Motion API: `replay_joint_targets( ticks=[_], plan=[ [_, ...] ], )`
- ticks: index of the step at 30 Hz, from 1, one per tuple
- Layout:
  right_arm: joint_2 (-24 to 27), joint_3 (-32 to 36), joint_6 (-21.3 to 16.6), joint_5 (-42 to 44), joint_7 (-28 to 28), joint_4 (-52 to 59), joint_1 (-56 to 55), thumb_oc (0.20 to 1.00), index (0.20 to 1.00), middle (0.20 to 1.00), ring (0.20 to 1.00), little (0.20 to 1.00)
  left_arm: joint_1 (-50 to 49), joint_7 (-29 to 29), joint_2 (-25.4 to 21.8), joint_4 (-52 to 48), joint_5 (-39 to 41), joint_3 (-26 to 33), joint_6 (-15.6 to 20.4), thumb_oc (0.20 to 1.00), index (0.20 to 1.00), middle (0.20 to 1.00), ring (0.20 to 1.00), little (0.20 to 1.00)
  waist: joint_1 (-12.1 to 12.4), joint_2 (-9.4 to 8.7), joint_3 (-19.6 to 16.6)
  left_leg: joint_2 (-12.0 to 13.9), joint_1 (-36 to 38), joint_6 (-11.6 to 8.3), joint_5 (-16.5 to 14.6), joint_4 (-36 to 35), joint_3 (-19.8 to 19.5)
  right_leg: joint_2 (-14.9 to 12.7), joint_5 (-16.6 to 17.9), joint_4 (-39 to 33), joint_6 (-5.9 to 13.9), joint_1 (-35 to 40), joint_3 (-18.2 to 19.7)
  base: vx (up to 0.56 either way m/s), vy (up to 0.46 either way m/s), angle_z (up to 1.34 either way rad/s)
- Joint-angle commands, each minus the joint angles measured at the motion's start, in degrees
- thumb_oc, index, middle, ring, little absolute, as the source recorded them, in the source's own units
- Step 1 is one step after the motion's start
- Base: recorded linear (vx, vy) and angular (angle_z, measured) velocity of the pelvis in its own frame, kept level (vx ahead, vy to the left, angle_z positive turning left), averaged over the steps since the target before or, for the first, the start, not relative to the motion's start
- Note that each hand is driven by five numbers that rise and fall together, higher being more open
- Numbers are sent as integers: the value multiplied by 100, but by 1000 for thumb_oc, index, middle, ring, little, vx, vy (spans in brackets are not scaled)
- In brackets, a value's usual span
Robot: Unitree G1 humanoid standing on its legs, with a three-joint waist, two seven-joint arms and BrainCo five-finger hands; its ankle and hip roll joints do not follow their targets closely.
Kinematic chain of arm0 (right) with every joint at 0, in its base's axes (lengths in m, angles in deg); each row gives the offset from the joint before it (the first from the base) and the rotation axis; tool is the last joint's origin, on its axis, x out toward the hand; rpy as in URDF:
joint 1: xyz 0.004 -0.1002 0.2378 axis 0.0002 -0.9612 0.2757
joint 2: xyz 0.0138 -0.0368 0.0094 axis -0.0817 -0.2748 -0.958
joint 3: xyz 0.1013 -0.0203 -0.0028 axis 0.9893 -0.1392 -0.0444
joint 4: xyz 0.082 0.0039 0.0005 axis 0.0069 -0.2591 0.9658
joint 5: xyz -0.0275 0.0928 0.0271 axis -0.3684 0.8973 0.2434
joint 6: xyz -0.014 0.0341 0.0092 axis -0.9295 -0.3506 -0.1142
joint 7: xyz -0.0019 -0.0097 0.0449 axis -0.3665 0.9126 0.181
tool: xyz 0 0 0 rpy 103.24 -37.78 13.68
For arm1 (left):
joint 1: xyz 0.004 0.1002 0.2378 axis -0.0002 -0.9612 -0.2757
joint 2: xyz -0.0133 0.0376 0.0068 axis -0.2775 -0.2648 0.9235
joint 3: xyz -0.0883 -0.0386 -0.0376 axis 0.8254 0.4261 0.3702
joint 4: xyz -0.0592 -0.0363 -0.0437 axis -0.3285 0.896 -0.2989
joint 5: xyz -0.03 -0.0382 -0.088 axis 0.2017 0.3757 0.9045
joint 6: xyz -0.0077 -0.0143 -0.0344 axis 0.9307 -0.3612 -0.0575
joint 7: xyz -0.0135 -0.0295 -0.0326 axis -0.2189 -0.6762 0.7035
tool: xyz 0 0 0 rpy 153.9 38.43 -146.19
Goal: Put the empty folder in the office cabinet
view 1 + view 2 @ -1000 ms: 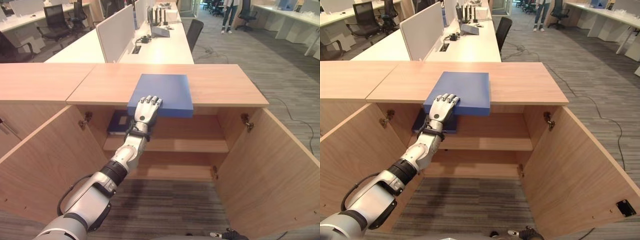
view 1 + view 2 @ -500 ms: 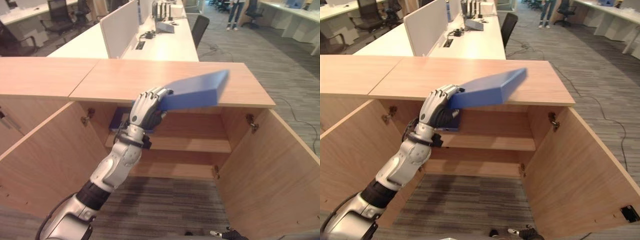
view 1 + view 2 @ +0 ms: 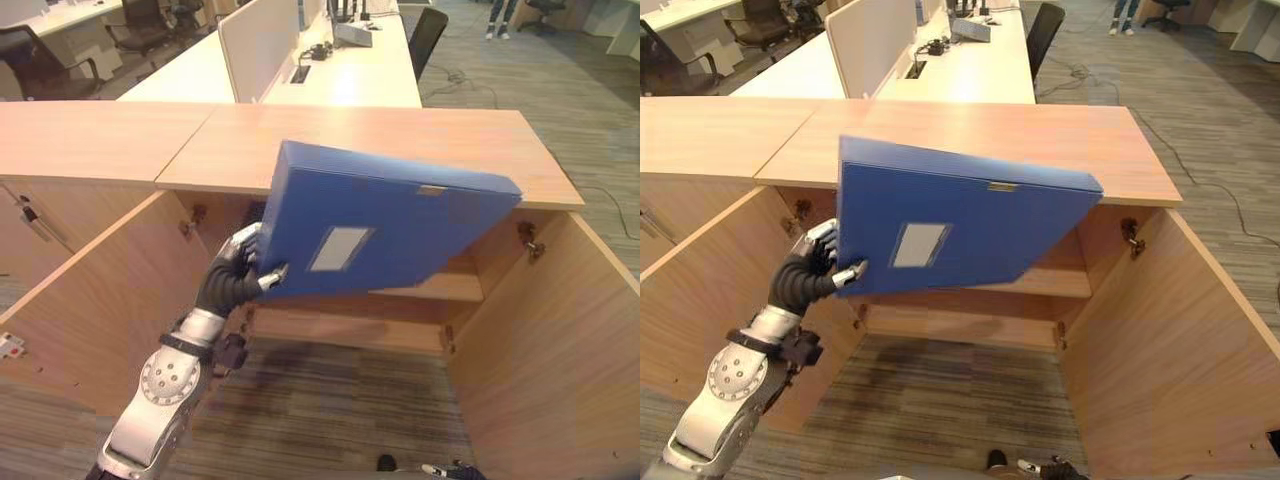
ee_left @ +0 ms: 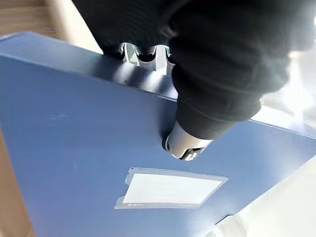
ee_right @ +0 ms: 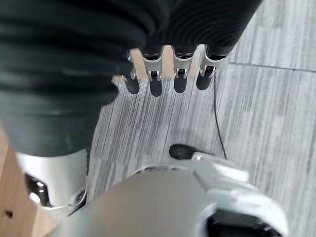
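The robot's left hand (image 3: 235, 281) is clamped on the lower left corner of one blue folder (image 3: 385, 225), thumb pressed to its broad front face and fingers wrapped behind the edge, where they are hidden. The folder is held in the air in front of the open office cabinet (image 3: 120, 290), tilted, its broad face with a pale label pocket (image 3: 340, 248) turned toward the camera; its long axis runs from the hand up and to the right, the far corner reaching over the front edge of the wooden surface (image 3: 400, 135) that tops the cabinet. The folder covers most of the cabinet's inside, so only part of the upper shelf (image 3: 440, 290) and the lower shelf show beneath it. Two cabinet doors stand swung open, one on each side. The right hand (image 5: 168, 74) hangs over the grey carpeted floor (image 5: 266, 103), fingers straight and apart, holding nothing. Beyond the cabinet stands a row of white office desks (image 3: 330, 85) with a partition screen.
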Motion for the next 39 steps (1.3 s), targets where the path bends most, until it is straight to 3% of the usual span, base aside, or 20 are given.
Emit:
replay_joint_targets(
  ticks=[1,11,22,29,34,39],
  plan=[
    [-257,-129,-109,213,-82,61,438,1000,1000,1000,1000,1000,235,26,53,-508,651,266,385,200,200,200,200,200,-23,-270,-82,-82,-31,19,-345,13,-442,63,-627,49,213,294,-144,-19,15,5],
    [492,763,-408,1120,-178,1439,-6,1000,1000,1000,1000,1000,-583,391,267,-36,518,591,226,200,200,200,200,200,-18,-285,-14,-89,-77,10,-316,13,-449,47,-623,49,223,279,-189,-15,5,2],
    [1236,1696,-426,652,-162,4363,-828,1000,1000,1000,1000,1000,-1607,781,70,1021,-1032,1223,-21,200,200,200,200,200,-59,-268,-11,-91,-125,28,-313,13,-450,28,-603,49,235,227,-208,0,0,0],
    [1779,2507,-474,-528,79,6040,-984,1000,1000,1000,1000,1000,-1899,910,-32,1153,-2119,1767,10,200,200,200,200,200,-43,-256,-24,-114,-182,64,-327,13,-495,7,-607,49,250,187,-219,0,0,0],
    [2195,2457,-531,-1294,59,6852,-586,1000,1000,1000,1000,1000,-1782,1045,-328,566,-2159,1902,213,200,200,200,200,200,19,-245,-46,-115,-180,70,-331,13,-490,-14,-604,49,259,178,-208,0,0,0],
    [2552,1577,-510,-1668,-258,7024,235,1000,1000,1000,1000,1000,-1062,1065,-688,144,-2016,1671,377,200,200,200,200,200,91,-287,-107,-110,-151,54,-316,13,-482,-10,-613,49,245,211,-200,-7,1,0]
  ],
)
